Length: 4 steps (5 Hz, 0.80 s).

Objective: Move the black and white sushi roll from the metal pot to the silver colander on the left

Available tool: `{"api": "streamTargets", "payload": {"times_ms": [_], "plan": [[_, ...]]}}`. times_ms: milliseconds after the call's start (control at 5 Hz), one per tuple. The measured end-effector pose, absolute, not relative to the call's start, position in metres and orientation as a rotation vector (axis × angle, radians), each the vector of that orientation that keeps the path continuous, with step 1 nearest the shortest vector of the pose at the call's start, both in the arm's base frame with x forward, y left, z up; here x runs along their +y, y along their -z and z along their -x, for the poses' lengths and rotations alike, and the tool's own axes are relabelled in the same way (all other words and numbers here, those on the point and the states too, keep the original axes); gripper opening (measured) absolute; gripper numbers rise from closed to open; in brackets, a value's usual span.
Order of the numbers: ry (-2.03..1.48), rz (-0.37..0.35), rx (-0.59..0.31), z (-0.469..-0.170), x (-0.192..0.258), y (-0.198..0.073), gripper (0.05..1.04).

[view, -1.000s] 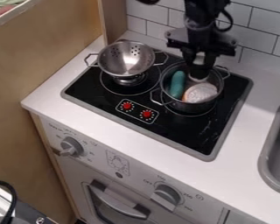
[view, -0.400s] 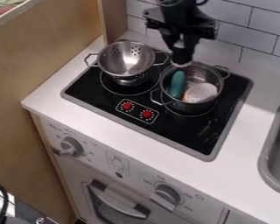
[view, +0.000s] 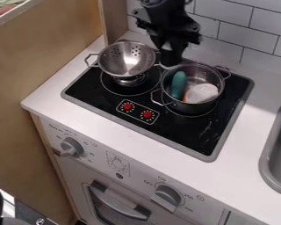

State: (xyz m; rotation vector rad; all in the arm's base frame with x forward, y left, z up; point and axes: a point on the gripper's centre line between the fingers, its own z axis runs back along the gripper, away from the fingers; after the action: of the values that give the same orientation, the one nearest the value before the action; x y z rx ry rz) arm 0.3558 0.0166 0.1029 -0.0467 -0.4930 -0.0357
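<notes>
nearest me: the grey oven dials [view: 166, 198] on the cabinet front, then the white desk [view: 243, 149] w/ the sink [view: 264, 165] at view's right. next back, the black stovetop [view: 181, 134] w/ 2 red knobs [view: 147, 114].

behind those, the metal pot [view: 196, 107] sits on the right-hand burner as i see it. inside it, side by side: a long teal item [view: 178, 85] standing at a slant toward the pot's left side, and a rounded pale piece [view: 202, 92] w/ a bit of orange at its edge, lying to the right. the colander [view: 122, 63] is just left of the pot, upright on its foot on the other burner, approx level.

farther back, my pincer [view: 170, 65] hangs by the pot's back-left rim, nr the colander's handle. can't tell how wide it is, nor if it holds or touches anything; the pot & colander are its closest neighbours. wall tiles [view: 235, 35] behind.

my read: arm's btwn contacts, at the positioning stage by the cookware. any move from here calls for a check on the pincer's state & enough height to clear both rims.
</notes>
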Motion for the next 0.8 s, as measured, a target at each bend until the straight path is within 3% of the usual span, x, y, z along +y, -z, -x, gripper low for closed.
{"api": "streamTargets", "payload": {"times_ms": [400, 600, 800], "plan": [[0.09, 0.009, -0.479, -0.345, 0.046, -0.112, 0.347], [0.131, 0.004, -0.525, -0.35, 0.06, -0.119, 0.347], [0.162, 0.04, -0.554, -0.362, 0.074, -0.104, 0.347]]}}
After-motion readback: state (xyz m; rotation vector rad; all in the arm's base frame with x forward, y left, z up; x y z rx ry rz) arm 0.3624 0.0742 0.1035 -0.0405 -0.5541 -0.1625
